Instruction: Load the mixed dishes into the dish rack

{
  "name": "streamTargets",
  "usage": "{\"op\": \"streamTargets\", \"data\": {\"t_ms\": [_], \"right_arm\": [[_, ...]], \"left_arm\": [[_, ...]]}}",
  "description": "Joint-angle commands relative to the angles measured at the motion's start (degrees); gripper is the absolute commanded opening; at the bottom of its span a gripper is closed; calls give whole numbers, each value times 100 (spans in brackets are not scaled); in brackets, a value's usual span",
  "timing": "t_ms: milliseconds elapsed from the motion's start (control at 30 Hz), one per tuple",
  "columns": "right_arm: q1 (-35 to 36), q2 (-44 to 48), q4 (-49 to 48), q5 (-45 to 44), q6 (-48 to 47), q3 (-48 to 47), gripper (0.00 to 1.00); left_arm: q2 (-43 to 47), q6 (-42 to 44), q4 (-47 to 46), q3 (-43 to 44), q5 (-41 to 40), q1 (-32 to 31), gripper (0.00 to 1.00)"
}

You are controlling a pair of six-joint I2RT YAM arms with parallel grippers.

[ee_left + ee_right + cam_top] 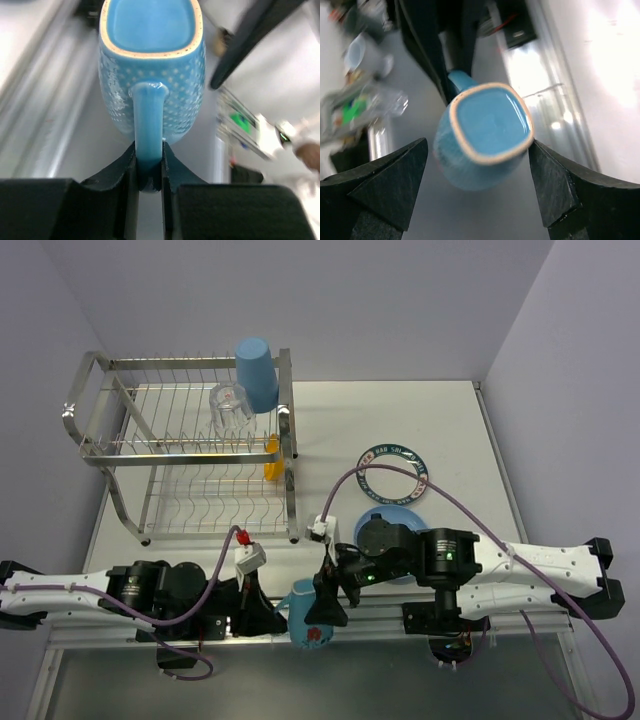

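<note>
At the near edge of the table (450, 420) the light blue mug (150, 65) is pinched by its handle in the left gripper (149, 162), while the right gripper (477, 150) stands wide, 1 finger each side of its body (base toward that wrist camera)

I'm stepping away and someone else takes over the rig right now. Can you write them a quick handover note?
Left gripper: shut on the handle of the light blue mug, near the table's front edge.
Right gripper: open, fingers on either side of the mug.
Done: blue tumbler, clear glass and yellow bowl are in the dish rack.
Left: the mug, then the patterned plate and the blue plate. Both lie on the table right of the rack, the blue one partly under the right arm.
</note>
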State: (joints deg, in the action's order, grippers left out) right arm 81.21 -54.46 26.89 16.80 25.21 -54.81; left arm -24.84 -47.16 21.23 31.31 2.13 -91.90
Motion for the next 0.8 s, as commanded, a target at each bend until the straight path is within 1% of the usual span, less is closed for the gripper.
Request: {"op": "streamTargets", "data": {"t_ms": [0, 33, 67, 100, 167, 200, 267, 300, 333, 400, 433, 500, 533, 600, 633, 700, 767], "right_arm": [[-114, 444, 210, -1502, 343, -215, 89], [-201, 653, 298, -1669, 414, -180, 89], [-245, 777, 360, -1941, 484, -119, 92], [-281, 900, 430, -2422, 650, -83, 94], [-421, 1313, 562, -2733, 765, 57, 96], [-465, 1445, 589, -2926, 853, 110, 98], [-571, 1858, 641, -3015, 915, 268, 98], [-589, 1982, 650, -3059, 985, 321, 99], [-597, 2209, 711, -3173, 1020, 408, 99], [-598, 2395, 773, -3305, 1143, 497, 99], [-606, 2552, 852, -3393, 1170, 532, 100], [-598, 2685, 914, -3455, 1258, 629, 100], [-598, 2782, 958, -3490, 1275, 681, 100], [-606, 2844, 993, -3508, 1328, 752, 100], [-606, 2888, 984, -3508, 1337, 813, 100], [-606, 2897, 984, -3517, 1364, 875, 100], [-606, 2888, 967, -3517, 1399, 980, 100]], "left_arm": [[67, -504, 503, 86, -1196, 32, 0], [67, -557, 722, 112, -1371, 32, 0], [67, -619, 846, 130, -1782, 40, 0], [58, -776, 969, 138, -2013, 40, 0], [-12, -900, 1171, 147, -2382, 40, 0], [-29, -1040, 1233, 147, -2767, 32, 0], [-82, -1216, 1348, 200, -3190, 40, 0], [-74, -1356, 1461, 217, -3602, 40, 0], [-74, -1384, 1480, 261, -3806, 40, 0], [-74, -1532, 1620, 297, -4184, 40, 0], [-100, -1586, 1682, 323, -4542, 40, 0], [-135, -1937, 1998, 341, -4878, 32, 0], [-144, -2051, 2077, 349, -5176, 32, 0], [-91, -2253, 2157, 323, -5415, 40, 0], [-39, -2315, 2218, 297, -5677, 40, 0], [-21, -2691, 2394, 297, -5925, 40, 0], [-117, -3052, 2893, 384, -6363, 40, 0]]}}
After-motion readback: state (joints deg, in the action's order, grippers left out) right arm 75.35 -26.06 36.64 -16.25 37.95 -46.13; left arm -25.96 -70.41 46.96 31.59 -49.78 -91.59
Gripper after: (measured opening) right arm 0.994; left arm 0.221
